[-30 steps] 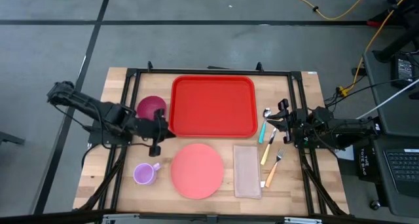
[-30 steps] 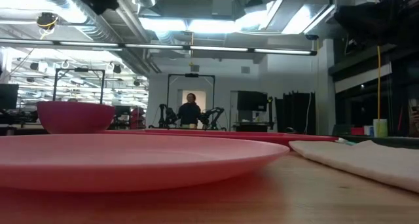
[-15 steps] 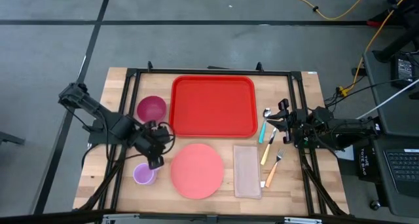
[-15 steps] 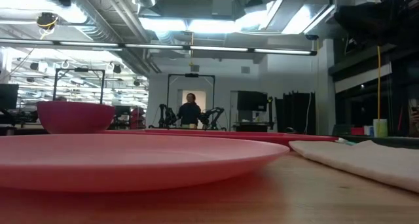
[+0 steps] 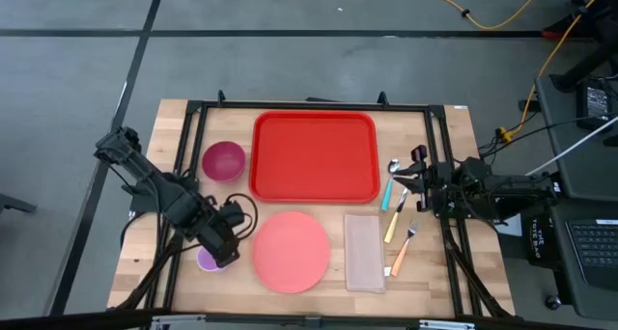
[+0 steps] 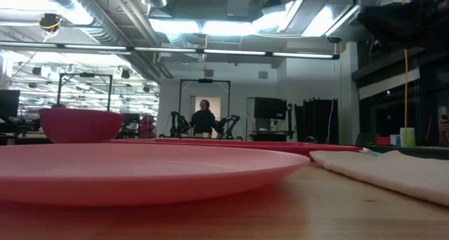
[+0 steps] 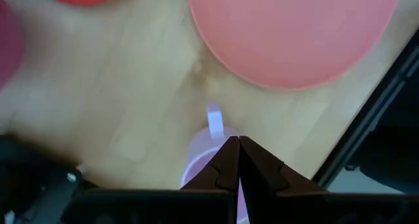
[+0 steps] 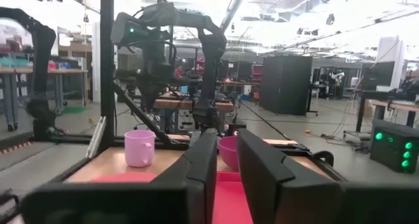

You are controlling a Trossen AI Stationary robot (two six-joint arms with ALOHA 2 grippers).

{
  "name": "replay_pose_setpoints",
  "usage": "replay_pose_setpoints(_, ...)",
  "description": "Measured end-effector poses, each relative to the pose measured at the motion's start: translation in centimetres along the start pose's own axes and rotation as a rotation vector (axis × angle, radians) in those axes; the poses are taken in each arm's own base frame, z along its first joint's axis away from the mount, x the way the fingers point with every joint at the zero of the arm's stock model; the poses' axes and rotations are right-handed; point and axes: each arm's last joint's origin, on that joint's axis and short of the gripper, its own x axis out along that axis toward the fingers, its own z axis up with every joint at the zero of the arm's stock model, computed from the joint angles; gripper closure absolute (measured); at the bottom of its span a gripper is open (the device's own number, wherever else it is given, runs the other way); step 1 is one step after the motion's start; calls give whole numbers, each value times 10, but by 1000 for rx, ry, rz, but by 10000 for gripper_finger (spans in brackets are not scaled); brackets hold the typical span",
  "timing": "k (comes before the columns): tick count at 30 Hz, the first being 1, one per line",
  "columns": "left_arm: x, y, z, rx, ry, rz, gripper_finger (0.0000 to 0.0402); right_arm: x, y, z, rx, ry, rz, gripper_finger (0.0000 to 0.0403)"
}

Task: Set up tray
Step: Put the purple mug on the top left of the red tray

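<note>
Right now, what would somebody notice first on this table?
Probably the big red tray, empty at the back middle of the table. Next the round pink plate in front of it. Then the left hand, shut, right over the little purple mug beside the plate.

Red tray (image 5: 314, 157) lying bare inside, open from above, magenta bowl (image 5: 223, 160) crowding its left rim, pink plate (image 5: 291, 251) and napkin (image 5: 364, 252) filling the near side, cutlery (image 5: 397, 214) blocking the right, left gripper (image 5: 221, 249) hanging over the purple mug (image 5: 209, 260).
</note>
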Motion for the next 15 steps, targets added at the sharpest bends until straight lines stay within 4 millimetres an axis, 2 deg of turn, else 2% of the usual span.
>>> replay_pose_setpoints(7,-1,-3,-8,-55,0,-4,398,0,0,0,-26,0,0,336)
replay_pose_setpoints(15,-2,-5,-16,-25,4,-10,398,0,0,0,-18,0,0,336)
